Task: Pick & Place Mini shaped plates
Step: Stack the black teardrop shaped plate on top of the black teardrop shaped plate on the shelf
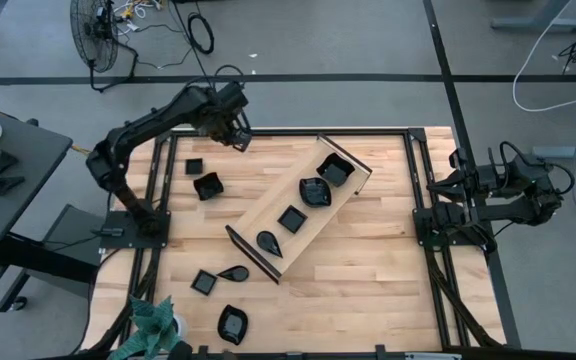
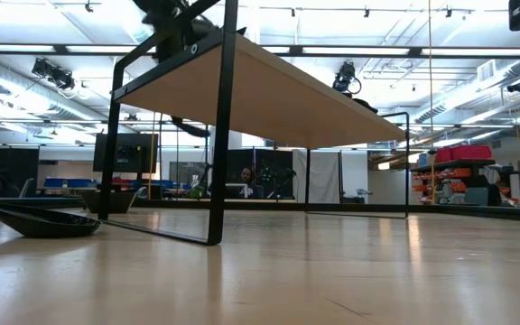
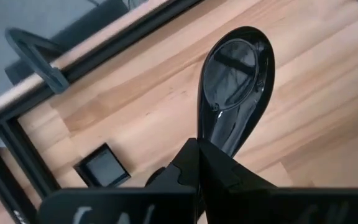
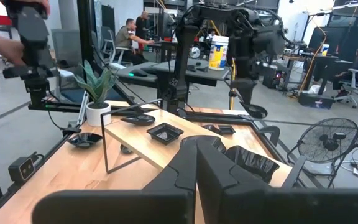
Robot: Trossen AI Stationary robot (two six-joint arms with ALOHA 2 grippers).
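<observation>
left gripper (image 1: 238, 137) lifts a teardrop plate (image 3: 235, 87)

high view: it hangs at the table's (image 1: 368, 270) eleven o'clock; four plates sit in the tray (image 1: 298, 208). left wrist view: fingers clamped on the plate's narrow tip. right wrist view: right gripper (image 4: 197, 146) closed, empty.

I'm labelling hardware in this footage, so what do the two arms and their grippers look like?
Both arms are dark, near-black jointed links on black bases fixed to the table's black frame. The left arm is chunky and matte; its gripper has two flat, angular black fingers. The right arm carries looping black cables, and the right gripper has the same blocky black fingers. No markings are legible.
</observation>
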